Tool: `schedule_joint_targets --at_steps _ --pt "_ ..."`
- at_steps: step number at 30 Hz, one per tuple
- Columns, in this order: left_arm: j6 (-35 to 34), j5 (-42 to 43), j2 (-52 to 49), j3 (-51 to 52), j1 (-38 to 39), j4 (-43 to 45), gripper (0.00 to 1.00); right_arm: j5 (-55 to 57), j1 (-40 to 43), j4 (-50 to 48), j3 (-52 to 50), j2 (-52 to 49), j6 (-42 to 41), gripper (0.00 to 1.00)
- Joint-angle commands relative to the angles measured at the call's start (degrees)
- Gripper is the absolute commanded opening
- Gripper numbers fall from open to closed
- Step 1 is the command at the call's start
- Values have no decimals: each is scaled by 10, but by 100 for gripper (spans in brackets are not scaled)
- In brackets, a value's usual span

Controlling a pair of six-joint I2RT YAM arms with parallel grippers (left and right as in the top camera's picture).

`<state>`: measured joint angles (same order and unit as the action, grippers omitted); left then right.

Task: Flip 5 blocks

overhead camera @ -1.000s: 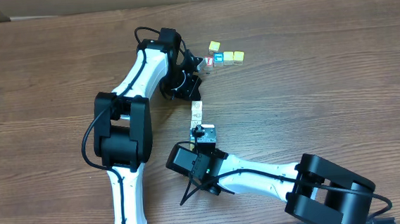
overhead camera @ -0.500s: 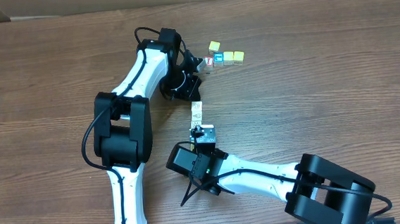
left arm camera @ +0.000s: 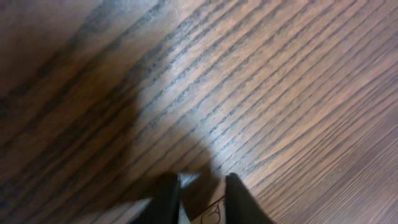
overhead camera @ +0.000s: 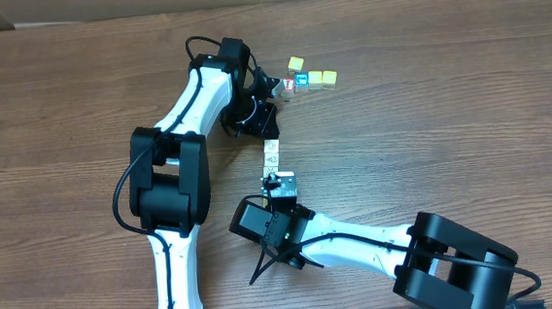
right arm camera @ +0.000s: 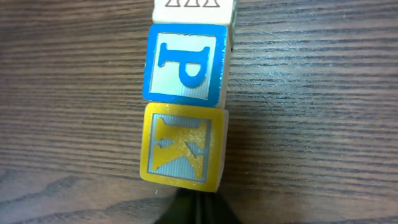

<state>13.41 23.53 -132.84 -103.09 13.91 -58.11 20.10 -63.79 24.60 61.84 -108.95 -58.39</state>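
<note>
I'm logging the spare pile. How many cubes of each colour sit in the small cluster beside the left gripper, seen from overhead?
yellow cubes: 3
blue-faced cube: 1
red-lettered cube: 1
Total: 5

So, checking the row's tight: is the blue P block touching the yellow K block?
Touching. Right wrist view: blue P block butts against yellow K block, no gap.

A robotics lab bench: left arm (overhead camera: 176, 181), right arm (overhead camera: 380, 249), wood-grain table (overhead camera: 448, 113).
</note>
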Motion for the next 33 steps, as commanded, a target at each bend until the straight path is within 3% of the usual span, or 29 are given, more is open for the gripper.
schedule_joint_targets --at_steps 1,5,10,16,20,25,27,31,33 --pt "-8 -2 -9 7 5 6 24 6 2 -3 2 0 2 11" --pt "-21 -2 -9 7 4 19 33 3 2 -3 2 0 2 16" --pt "-39 -2 -9 7 2 34 33 -12 2 -2 2 7 5 18" --pt "-82 -1 -9 -2 -9 49 35 -47 2 10 18 38 72 18" --pt "-130 -2 -9 -42 -38 30 33 -27 20 95 50 100 79 26" --pt "-186 -39 -8 -114 -91 -38 20 -8 121 211 61 197 93 30" --pt "-221 -75 -7 -137 -116 -60 20 -24 187 236 61 235 150 40" --pt "-291 -111 -5 -160 -175 -101 22 -94 327 262 61 276 295 77" --pt "-316 -110 -5 -160 -202 -119 24 -135 397 272 61 277 353 87"
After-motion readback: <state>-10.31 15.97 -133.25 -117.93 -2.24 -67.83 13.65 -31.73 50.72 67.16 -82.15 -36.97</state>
